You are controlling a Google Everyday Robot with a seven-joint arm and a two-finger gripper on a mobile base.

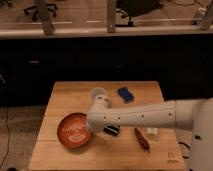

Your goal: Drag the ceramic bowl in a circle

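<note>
The ceramic bowl [74,130] is a wide, shallow orange-red bowl with pale swirl marks inside. It sits on the front left part of the wooden table [65,95]. My white arm reaches in from the right, and its gripper [94,128] is at the bowl's right rim, hidden behind the wrist. A small translucent plastic cup [99,95] stands just behind the wrist.
A blue object [125,94] lies at the back right of the table. A dark small item [112,131] and a reddish-brown snack bar [142,139] lie under and in front of the arm. The table's front edge is near the bowl.
</note>
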